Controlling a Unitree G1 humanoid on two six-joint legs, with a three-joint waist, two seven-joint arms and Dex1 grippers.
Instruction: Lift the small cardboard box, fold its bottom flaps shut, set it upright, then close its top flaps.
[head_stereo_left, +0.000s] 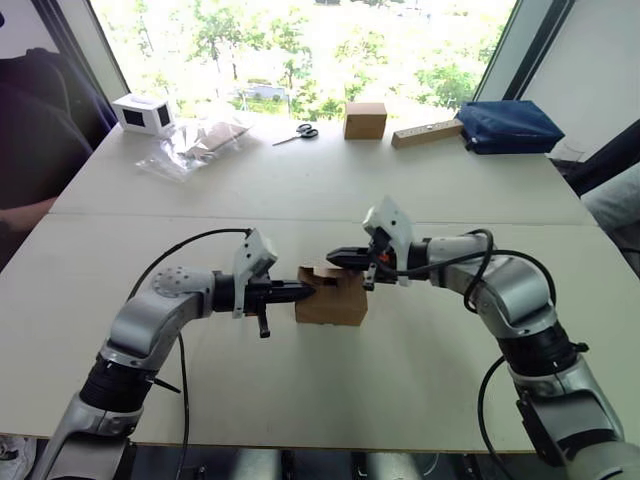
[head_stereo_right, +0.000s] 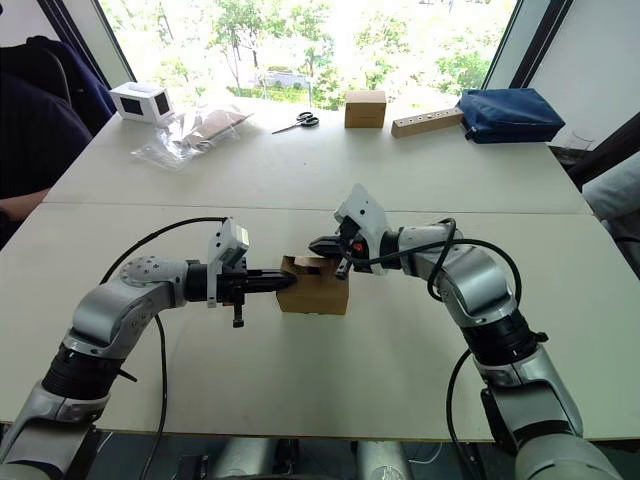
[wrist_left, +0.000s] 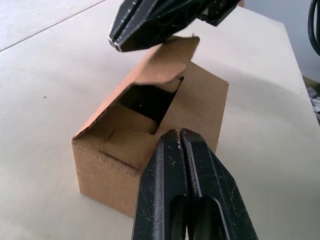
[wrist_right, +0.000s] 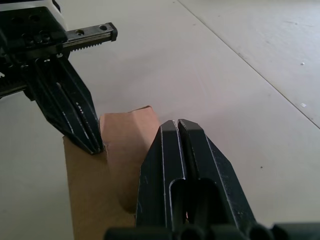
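Left eye view shows, along the far edge of the pale surface (head_stereo_left: 300, 180), a small white box (head_stereo_left: 143, 113), a clear plastic bag (head_stereo_left: 195, 145), scissors (head_stereo_left: 297, 133), a tidy brown cube-like box (head_stereo_left: 365, 120), a wooden block (head_stereo_left: 427, 133) and a dark blue pouch (head_stereo_left: 508, 125). A person's dark sleeve (head_stereo_left: 30, 130) sits at the far left edge.

Nearer the middle, the left tool (head_stereo_left: 305, 291) reaches in from the left, its two black fingers pressed together with nothing between them, the tip touching the left upper edge of the small cardboard box (head_stereo_left: 331, 299). That box stands on the surface between the two tools, its top only partly closed: in the left wrist view one top flap (wrist_left: 165, 62) tilts upward and a smaller one (wrist_left: 125, 145) lies folded down inside. The right tool (head_stereo_left: 334, 258) comes in from the right, fingers also closed on nothing, its tip at the raised flap above the box's top.
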